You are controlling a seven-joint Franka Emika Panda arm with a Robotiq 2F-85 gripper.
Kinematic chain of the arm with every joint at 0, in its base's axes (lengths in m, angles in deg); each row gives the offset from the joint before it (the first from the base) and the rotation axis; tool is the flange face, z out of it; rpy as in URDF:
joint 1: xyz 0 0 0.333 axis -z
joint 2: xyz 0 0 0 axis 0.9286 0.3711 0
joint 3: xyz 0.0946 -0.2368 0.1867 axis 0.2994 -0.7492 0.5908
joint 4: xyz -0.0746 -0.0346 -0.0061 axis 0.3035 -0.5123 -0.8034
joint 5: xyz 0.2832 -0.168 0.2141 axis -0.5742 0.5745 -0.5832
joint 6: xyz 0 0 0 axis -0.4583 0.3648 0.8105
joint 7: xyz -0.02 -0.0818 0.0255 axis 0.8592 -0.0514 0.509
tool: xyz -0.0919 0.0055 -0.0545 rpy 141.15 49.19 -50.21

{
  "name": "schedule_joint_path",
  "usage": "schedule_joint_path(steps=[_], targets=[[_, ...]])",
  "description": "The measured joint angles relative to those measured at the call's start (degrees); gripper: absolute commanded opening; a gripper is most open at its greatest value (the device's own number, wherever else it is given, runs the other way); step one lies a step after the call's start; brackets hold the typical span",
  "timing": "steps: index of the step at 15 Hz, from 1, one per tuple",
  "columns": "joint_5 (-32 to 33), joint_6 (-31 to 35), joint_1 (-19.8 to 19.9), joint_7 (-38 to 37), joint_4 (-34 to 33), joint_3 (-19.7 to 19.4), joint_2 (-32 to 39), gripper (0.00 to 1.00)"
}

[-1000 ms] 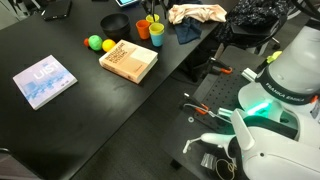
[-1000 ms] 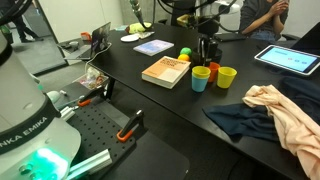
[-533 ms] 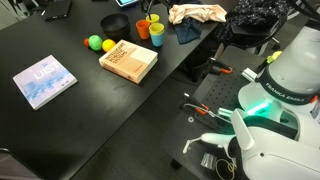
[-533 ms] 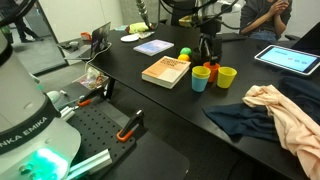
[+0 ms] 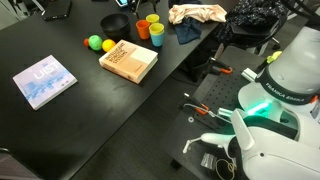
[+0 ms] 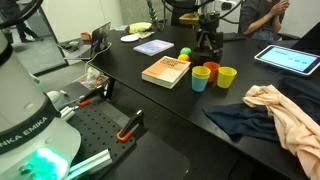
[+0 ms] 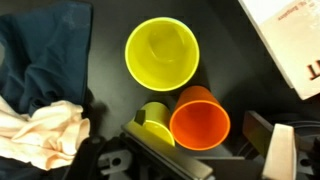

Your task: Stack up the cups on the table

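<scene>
On the black table [image 6: 130, 70], four cups stand close together: a blue cup [image 6: 200, 80] with a yellow one in it, an orange cup [image 6: 211, 69] and a yellow cup [image 6: 227, 76]. They also show at the far edge: orange cup [image 5: 143, 29], blue cup [image 5: 157, 34] with a yellow one in it, yellow cup [image 5: 152, 19]. The wrist view looks straight down into the yellow cup [image 7: 162, 52] and the orange cup [image 7: 200, 118]. A yellow-green cup [image 7: 154, 121] is half hidden beside the orange one. My gripper [image 6: 208, 52] hangs open just above the orange cup, holding nothing. The blue cup is hidden in the wrist view.
A tan book [image 6: 166, 71] lies next to the cups, with small balls [image 6: 184, 54] behind it. A black bowl [image 5: 115, 22] and a pale blue book [image 5: 45, 80] are also on the table. Cloths [image 6: 285, 112] lie to one side, and a tablet [image 6: 293, 59] lies beyond.
The jaws have opened and the gripper has risen a little above the cups. The cups have stayed where they were.
</scene>
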Motion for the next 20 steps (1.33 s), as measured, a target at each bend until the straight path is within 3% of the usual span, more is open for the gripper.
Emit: schedule_joint_path(steps=[5, 8, 17, 18, 20], targets=[[-4.0, 0.5, 1.8, 16.2, -2.4, 4.6, 1.2, 1.0], [-3.9, 0.7, 2.4, 23.0, -3.4, 5.2, 3.6, 1.0], [-3.5, 4.2, 4.2, 32.3, -8.9, 5.2, 11.4, 1.0], [-3.5, 4.3, 4.2, 32.7, -9.6, 5.2, 12.1, 0.75], [-3.5, 4.3, 4.2, 33.4, -10.8, 5.2, 13.4, 0.68]])
